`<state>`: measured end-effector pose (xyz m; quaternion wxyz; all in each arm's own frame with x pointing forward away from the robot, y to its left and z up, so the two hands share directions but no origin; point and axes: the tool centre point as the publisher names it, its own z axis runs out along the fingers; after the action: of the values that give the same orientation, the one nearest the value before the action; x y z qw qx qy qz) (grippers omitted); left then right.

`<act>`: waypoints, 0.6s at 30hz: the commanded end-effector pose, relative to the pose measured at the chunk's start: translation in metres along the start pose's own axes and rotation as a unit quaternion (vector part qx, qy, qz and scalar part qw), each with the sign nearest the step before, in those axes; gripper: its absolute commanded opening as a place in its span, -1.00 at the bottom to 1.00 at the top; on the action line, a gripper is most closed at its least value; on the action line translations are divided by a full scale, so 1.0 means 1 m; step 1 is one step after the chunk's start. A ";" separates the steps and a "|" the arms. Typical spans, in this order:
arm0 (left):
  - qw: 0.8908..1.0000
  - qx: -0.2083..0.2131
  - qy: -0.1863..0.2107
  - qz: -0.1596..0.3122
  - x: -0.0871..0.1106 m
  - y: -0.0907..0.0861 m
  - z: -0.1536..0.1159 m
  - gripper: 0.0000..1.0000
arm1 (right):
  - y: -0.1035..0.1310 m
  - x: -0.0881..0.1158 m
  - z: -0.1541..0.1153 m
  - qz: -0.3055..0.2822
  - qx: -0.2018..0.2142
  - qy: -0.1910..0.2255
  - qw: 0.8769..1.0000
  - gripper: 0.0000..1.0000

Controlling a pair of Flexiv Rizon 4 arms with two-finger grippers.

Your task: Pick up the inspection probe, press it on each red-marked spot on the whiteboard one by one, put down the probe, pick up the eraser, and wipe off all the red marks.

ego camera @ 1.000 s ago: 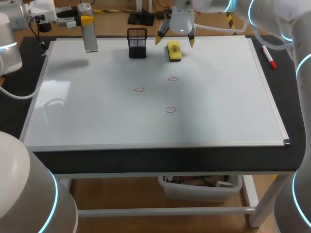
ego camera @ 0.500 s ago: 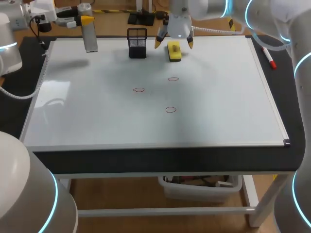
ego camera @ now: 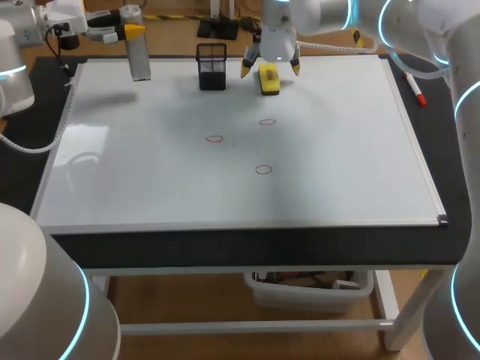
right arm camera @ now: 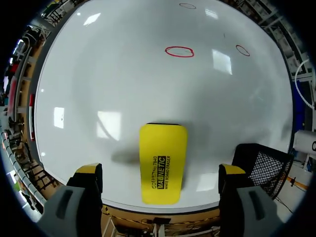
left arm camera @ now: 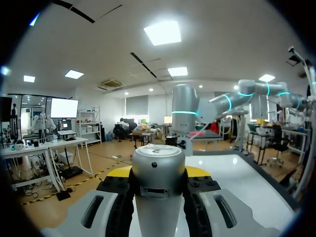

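eraser (ego camera: 268, 78), yellow, lies by the whiteboard's (ego camera: 225, 195) far edge in the head view, our right gripper (ego camera: 270, 69) wide open astride it; left wrist view: our left gripper (left arm camera: 158, 174) clamps the upright inspection probe (left arm camera: 158, 157); right wrist view: we judge descending centred, then squeezing its long sides, best.

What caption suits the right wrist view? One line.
Open right gripper framing the yellow eraser on the whiteboard, red marks ahead.

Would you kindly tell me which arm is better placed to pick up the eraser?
Right: the open right claw straddles the yellow eraser; the left claw holds the inspection probe far off.
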<state>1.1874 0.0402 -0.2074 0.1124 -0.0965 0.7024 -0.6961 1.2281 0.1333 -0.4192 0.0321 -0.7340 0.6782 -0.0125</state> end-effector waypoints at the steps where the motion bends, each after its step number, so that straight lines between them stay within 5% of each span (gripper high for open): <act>1: 1.000 -0.001 -0.003 0.001 0.002 -0.002 0.000 -1.00 | -0.018 -0.001 0.013 -0.004 -0.178 0.002 0.984 1.00; 7: 1.000 -0.001 -0.003 0.001 0.002 -0.002 0.000 -1.00 | -0.019 -0.001 0.015 -0.005 -0.182 0.002 0.983 1.00; 10: 1.000 -0.001 -0.003 0.001 0.002 -0.002 0.000 -1.00 | -0.019 0.000 0.015 0.003 -0.188 0.004 0.982 -0.62; 11: 1.000 -0.001 -0.003 0.001 0.002 -0.002 0.000 -1.00 | -0.019 0.000 0.015 0.005 -0.190 0.000 0.982 -1.00; 18: 1.000 -0.001 -0.003 0.001 0.002 -0.002 0.000 -1.00 | -0.019 0.000 0.011 0.011 -0.200 -0.001 0.980 -1.00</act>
<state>1.1874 0.0402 -0.2075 0.1124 -0.0965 0.7024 -0.6962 1.2316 0.1312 -0.4208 0.0392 -0.7254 0.6869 -0.0184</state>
